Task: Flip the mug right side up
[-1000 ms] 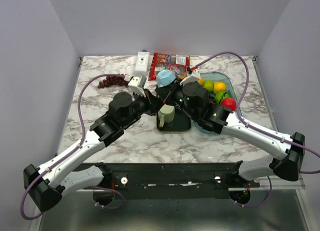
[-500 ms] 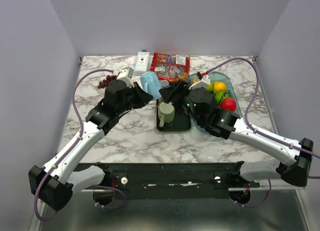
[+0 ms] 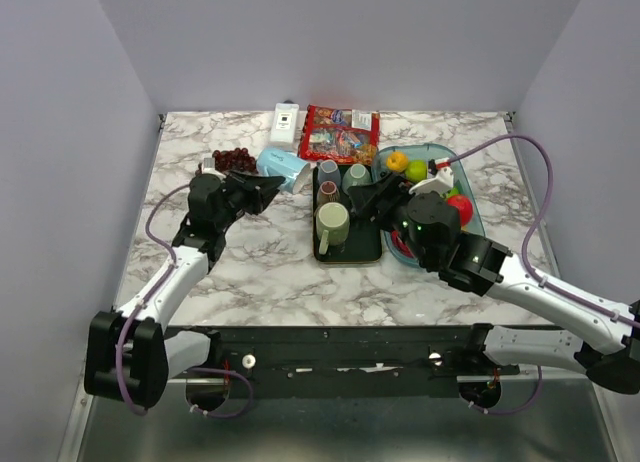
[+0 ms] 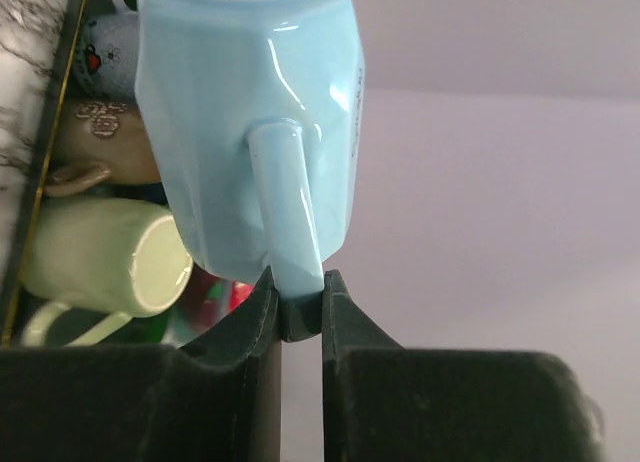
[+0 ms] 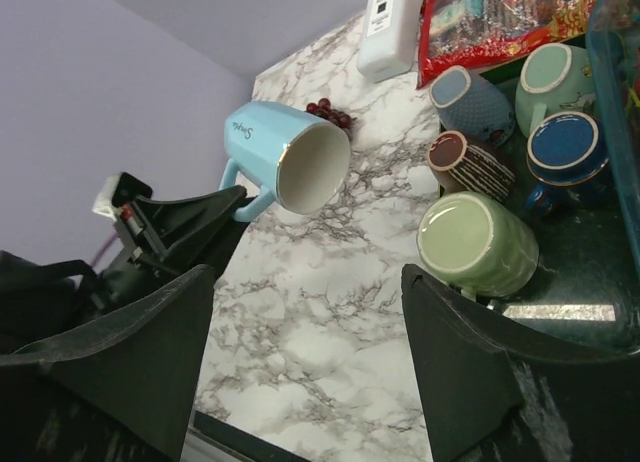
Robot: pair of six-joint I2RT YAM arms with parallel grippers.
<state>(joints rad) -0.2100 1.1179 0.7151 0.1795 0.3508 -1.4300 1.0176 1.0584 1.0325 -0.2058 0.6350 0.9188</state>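
One blue mug (image 5: pixel 290 157) sideways, mouth rightward

robot lab test cell: marble-print bench (image 3: pixel 270 277) boxed in by plain lilac walls (image 3: pixel 70 102), two cabled robot arms (image 3: pixel 170 282) bolted to a black rail (image 3: pixel 340 344) at the near edge.

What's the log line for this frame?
left gripper: jaws shut on handle of light blue mug, mug on its side | right gripper: jaws open, empty | task: mug not yet upright
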